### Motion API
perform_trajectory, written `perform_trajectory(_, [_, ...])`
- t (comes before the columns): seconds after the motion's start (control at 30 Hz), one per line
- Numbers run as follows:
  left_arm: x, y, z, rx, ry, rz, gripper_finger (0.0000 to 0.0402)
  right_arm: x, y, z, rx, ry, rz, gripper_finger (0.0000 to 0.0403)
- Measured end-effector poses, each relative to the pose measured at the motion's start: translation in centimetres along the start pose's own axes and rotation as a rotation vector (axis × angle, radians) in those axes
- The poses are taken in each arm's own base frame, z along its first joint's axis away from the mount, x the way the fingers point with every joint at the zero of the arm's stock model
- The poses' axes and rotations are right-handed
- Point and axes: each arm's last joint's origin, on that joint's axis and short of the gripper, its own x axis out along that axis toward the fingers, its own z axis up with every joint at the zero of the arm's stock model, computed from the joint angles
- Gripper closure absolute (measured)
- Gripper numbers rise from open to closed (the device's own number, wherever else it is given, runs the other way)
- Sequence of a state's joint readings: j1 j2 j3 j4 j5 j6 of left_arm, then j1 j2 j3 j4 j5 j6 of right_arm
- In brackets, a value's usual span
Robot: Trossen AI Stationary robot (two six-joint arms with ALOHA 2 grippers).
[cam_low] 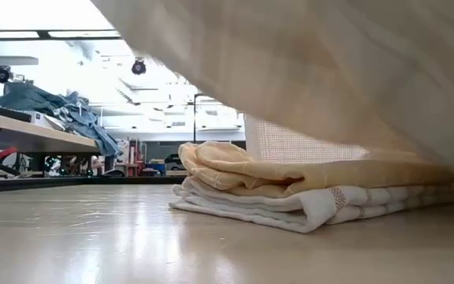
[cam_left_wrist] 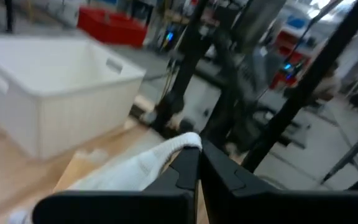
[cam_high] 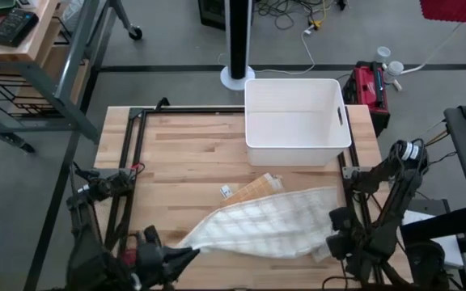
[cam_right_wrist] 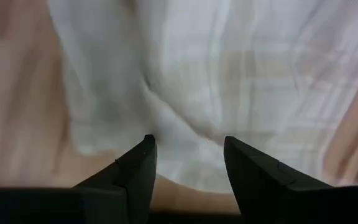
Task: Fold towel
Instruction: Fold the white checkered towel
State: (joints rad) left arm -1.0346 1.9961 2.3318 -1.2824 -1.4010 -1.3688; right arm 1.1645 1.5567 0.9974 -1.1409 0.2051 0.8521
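A white towel with tan checks [cam_high: 269,225] stretches across the near part of the table. Its left end is raised, and it hangs across the top of the low view [cam_low: 329,63]. My left gripper [cam_high: 188,254] is shut on the towel's left corner at the near left. My right gripper [cam_right_wrist: 188,155] stands open over the towel's right end [cam_high: 324,212], pointing down. Beneath the towel lies a folded stack [cam_low: 290,193], a tan towel [cam_high: 257,187] on a white one, resting flat on the table. My left gripper pinches the towel's left corner [cam_left_wrist: 180,144] between its two shut fingers; the bunched edge sticks out past the fingertips. The fingers lie about level, pointing toward the table's right. That end is lifted clear, and the towel slopes down toward the right. Whether my right gripper touches the towel I cannot tell.
A white plastic basket [cam_high: 298,121] stands at the table's far side, right of the middle. A small white tag [cam_high: 226,191] lies on the wood beside the tan towel. Bare wood lies on the left half of the table [cam_high: 176,153].
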Motion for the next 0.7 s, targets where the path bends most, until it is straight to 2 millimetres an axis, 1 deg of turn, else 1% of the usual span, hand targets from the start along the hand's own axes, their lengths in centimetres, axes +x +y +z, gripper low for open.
perform_trajectory(0.17, [-1.3, -1.7, 1.9, 0.064, -0.121, -0.008, 0.0401, 1.1, 0.7, 0.7, -0.006, -0.058, -0.06, 0.0223])
perform_trajectory(0.27, [-1.8, -2.8, 2.7, 0.112, -0.147, 0.005, 0.0401, 1.4, 0.8, 1.4, -0.007, -0.111, -0.058, 0.023])
perform_trajectory(0.37, [-2.0, -3.4, 3.4, 0.137, -0.154, 0.014, 0.0401, 1.7, 1.1, 2.4, -0.013, -0.184, -0.046, 0.024])
perform_trajectory(0.57, [-2.0, -3.6, 3.5, 0.173, -0.154, 0.017, 0.0401, 2.2, 1.7, 4.9, -0.05, -0.326, 0.042, 0.0256])
perform_trajectory(0.7, [-2.0, -3.6, 3.4, 0.187, -0.153, 0.017, 0.0401, 3.2, 1.3, 6.1, -0.055, -0.327, 0.028, 0.027])
